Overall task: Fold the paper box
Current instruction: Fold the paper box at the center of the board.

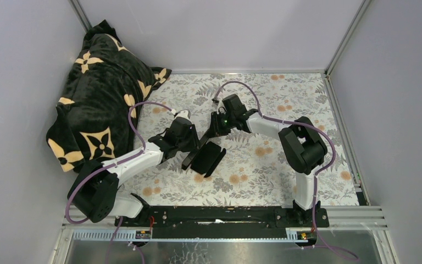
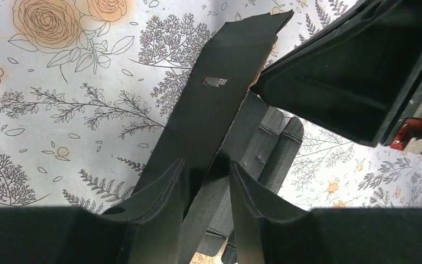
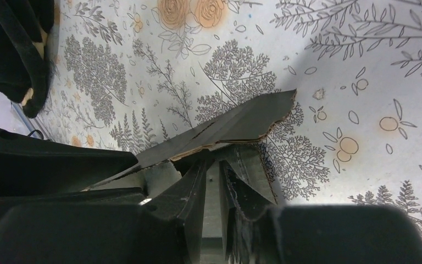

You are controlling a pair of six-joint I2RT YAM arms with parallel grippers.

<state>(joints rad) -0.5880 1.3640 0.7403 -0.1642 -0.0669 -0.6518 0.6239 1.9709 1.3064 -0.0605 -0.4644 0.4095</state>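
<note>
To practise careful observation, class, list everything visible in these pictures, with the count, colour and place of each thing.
paper box: one, matte black, partly folded, mid-table between the grippers
blanket: one, black with cream flower motifs, bunched in the far left corner
tablecloth: one, pale with grey leaves and orange flowers, covering the table
walls: three, grey, around the table
base rail: one, black, along the near edge
cables: two, purple, one looping along each arm
arms: two, white and black, reaching in from the near edge
left gripper: one, black, closed on a box flap
right gripper: one, black, closed on another edge of the box
</note>
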